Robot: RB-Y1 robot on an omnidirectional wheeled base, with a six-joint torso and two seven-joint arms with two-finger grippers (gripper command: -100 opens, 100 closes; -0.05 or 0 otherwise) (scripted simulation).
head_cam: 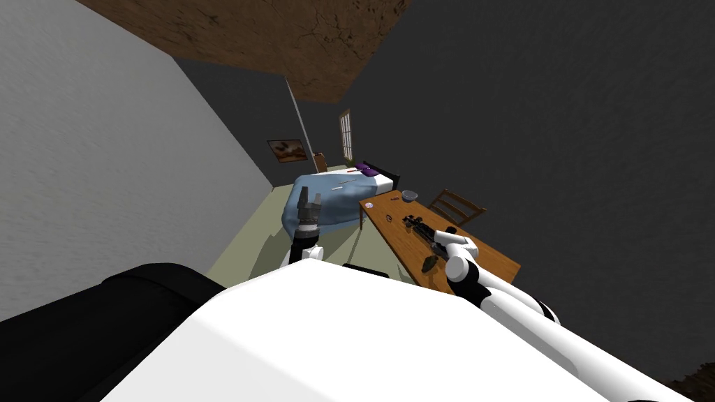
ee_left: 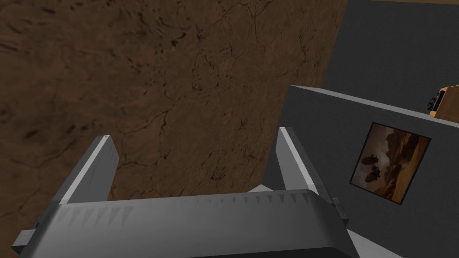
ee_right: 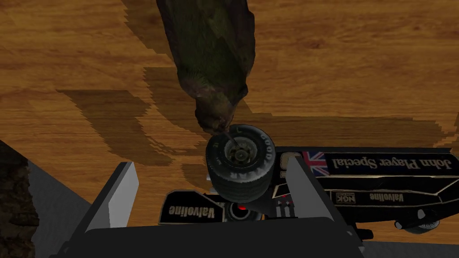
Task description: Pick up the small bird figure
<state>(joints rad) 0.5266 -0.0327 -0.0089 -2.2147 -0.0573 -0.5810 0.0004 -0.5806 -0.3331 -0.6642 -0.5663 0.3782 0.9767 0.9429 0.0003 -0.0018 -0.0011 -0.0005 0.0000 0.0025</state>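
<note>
The small bird figure (ee_right: pixel 210 67) is dark olive-brown and lies on the wooden table (ee_right: pixel 358 58), just beyond my right gripper's fingertips. My right gripper (ee_right: pixel 210 163) is open and hangs over a black toy race car (ee_right: pixel 385 179); the car's rear wheel (ee_right: pixel 240 161) sits between the fingers, and the bird's narrow end touches that wheel. In the head view the bird figure (head_cam: pixel 428 264) is near the table's near end, with my right gripper (head_cam: pixel 436 244) just above it and the toy car (head_cam: pixel 415 223) stretching away. My left gripper (head_cam: pixel 309 202) is raised beside the table, open and empty (ee_left: pixel 192 152).
A grey bowl (head_cam: pixel 409 196) and a small round item (head_cam: pixel 368 206) sit at the table's far end. A wooden chair (head_cam: pixel 456 206) stands behind the table. A bed (head_cam: pixel 335 195) with a blue cover lies beyond. The black shape at my left is part of my own body.
</note>
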